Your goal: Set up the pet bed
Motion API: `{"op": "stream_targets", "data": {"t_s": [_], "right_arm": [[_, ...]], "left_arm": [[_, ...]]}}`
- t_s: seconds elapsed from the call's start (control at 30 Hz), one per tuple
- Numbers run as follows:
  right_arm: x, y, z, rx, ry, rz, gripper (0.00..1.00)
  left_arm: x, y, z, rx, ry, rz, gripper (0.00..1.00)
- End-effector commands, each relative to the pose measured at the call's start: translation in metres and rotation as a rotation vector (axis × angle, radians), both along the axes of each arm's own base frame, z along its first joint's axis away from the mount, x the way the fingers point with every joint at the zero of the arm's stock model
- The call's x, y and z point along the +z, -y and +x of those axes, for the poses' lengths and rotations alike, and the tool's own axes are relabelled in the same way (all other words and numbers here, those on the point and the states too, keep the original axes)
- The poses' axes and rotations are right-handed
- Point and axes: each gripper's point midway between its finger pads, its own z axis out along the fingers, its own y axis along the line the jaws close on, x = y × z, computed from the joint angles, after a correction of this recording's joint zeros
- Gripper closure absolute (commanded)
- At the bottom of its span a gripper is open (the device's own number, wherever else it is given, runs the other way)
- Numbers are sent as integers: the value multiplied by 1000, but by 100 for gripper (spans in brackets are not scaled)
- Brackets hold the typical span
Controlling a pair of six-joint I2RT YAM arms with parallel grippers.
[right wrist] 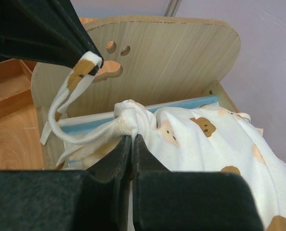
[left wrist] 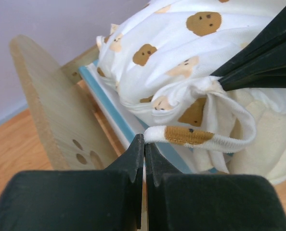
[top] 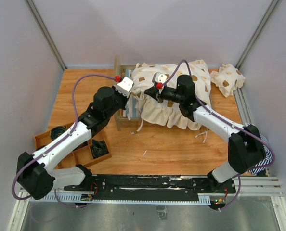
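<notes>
Robotics lab test cell: plain pale walls [top: 18, 72] and slanting aluminium frame posts [top: 45, 32] box in a wood-grain tabletop [top: 172, 149]. The white-and-black left arm [top: 61, 142] and right arm [top: 215, 122] are bolted to a black mounting rail [top: 148, 182] at the near edge. Purple cables [top: 74, 98] loop along them, and a sheet-metal base [top: 133, 216] lies in front of the rail.

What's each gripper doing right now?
Left gripper: closed on the elastic strap of the cream bear-print ruffled cover.
Right gripper: closed on that cover's knotted corner.
</notes>
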Motion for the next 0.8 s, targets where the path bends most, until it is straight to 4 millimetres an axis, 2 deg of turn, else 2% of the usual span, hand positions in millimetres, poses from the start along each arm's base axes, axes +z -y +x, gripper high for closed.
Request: {"op": "stream_targets", "data": {"t_s": [0.0,0.2,0.3,0.37,0.6,0.67,0.77], "right_arm": [[25,8,1,-14,57,52,100],[24,8,-2,-4,56,53,100],[25,8,-2,-1,57,55,100],[25,7,-3,2,57,55,100],[25,7,-3,6,55,57,100],[26,6,-3,9,53,60,100],[28,6,-4,11,54,60,100]], "left_arm": [[29,-13,7,34,151,97,100],[18,-26,13,81,168,190,100],[24,-34,12,104,222,212,100],[25,-32,10,94,226,196,100],[-12,-24,-2,54,95,137,98],[-17,-28,-6,62,83,129,98],[-12,-36,-11,98,51,119,98]]}}
